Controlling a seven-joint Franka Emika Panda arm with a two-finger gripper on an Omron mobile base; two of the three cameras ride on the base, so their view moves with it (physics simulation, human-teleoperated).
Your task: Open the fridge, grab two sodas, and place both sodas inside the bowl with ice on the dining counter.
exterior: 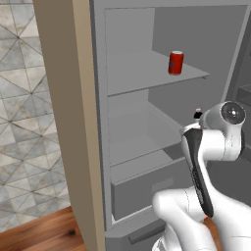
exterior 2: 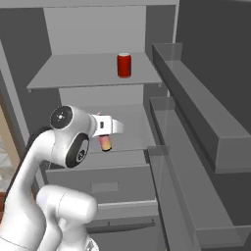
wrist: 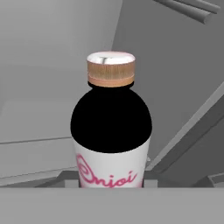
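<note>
The small bottle (wrist: 111, 131) sits clamped in the gripper (exterior 2: 105, 142), held above the fridge's middle shelf (exterior 2: 130, 139), its tan cap pointing up. The red can (exterior: 175, 62) stands upright on the upper shelf (exterior: 142, 73). The fridge (exterior: 98, 122) is open, with the door bins (exterior 2: 196, 112) at the right.
</note>
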